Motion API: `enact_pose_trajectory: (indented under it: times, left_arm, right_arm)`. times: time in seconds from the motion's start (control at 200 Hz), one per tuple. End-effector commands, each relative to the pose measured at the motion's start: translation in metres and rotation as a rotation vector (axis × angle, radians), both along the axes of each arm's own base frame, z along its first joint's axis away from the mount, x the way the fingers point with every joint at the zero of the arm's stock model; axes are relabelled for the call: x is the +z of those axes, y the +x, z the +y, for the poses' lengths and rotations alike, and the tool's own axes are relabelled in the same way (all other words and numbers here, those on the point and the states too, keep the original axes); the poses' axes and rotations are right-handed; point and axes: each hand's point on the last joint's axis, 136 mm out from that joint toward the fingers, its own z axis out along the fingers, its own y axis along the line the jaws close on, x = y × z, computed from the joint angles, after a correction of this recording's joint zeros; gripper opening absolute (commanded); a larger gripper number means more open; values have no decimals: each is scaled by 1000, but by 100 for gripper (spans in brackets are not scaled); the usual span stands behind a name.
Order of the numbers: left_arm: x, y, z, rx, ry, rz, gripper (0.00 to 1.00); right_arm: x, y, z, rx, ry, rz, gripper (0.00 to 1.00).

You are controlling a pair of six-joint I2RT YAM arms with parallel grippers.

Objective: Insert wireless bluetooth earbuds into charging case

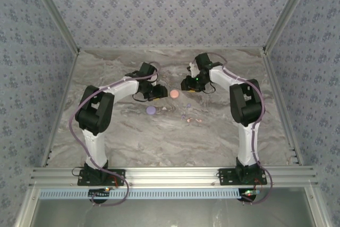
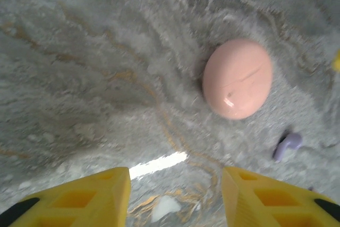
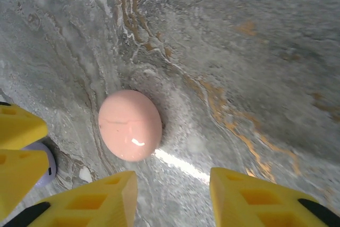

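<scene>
A shut pink oval charging case (image 1: 175,93) lies on the marble table between my two grippers. My left gripper (image 1: 159,93) is just left of it, and my right gripper (image 1: 187,85) just right of it. In the left wrist view the pink case (image 2: 237,78) lies ahead and to the right of the open left gripper (image 2: 175,198), with a lilac earbud (image 2: 287,145) beside it. The right wrist view has the case (image 3: 130,125) just ahead of the open right gripper (image 3: 172,198), not between the jaws. More earbuds (image 1: 187,120) lie as tiny specks nearer the front rail.
A lilac round case (image 1: 151,110) lies near the left gripper, partly hidden behind the left fingers (image 3: 18,147) in the right wrist view. A small white fleck (image 2: 166,207) lies on the table. Patterned walls and metal rails enclose the table (image 1: 159,142).
</scene>
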Motion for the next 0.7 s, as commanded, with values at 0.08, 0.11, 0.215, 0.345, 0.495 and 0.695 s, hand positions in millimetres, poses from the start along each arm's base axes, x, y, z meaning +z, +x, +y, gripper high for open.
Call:
enact_pose_trajectory:
  times: [0.08,0.11,0.215,0.345,0.495,0.695]
  left_arm:
    - [4,12,-21,26,-119,-7,48]
    - [2,13,-22,28,-122,-2,48]
    - [-2,16,-26,33,-139,7,47]
    - [-7,18,-31,40,-161,23,47]
    - [-10,19,-38,38,-189,36,47]
    - [-15,16,-45,31,-193,48,47]
  right_arm:
    - [-4,-4,16,25,56,76,37]
    - [-6,-4,18,25,61,84,35]
    - [-8,1,24,22,83,94,34]
    - [-15,4,26,11,92,123,34]
    - [-19,6,30,10,109,142,33]
    - [-21,5,35,21,131,158,31]
